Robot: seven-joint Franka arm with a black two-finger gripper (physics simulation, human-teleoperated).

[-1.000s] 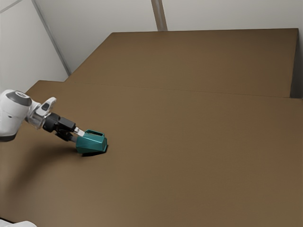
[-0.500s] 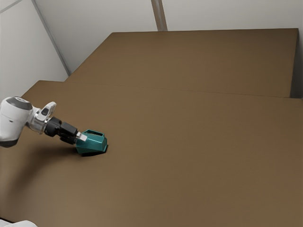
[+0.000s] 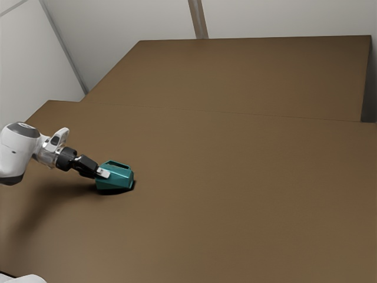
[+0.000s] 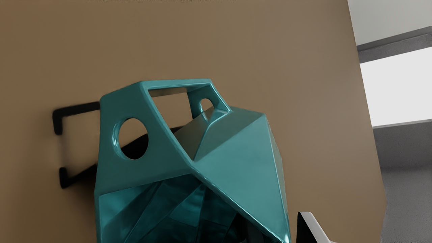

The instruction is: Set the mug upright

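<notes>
Reaches in from the exterior view's left with the gripper (image 3: 103,173), with 2 fingers (image 4: 314,226) apart astride the rim (image 4: 236,205) of the mug (image 3: 119,177), 1 inside and 1 just outside, beside a small gap. At the exterior view's left, lies on its side, handle (image 4: 179,83) up, mouth towards the gripper. Rests on a brown table (image 3: 235,206), above a dark shadow (image 3: 115,191). Beyond, at the far side, ends in a pale wall (image 3: 283,17) with 1 brown strip (image 3: 199,19).
</notes>
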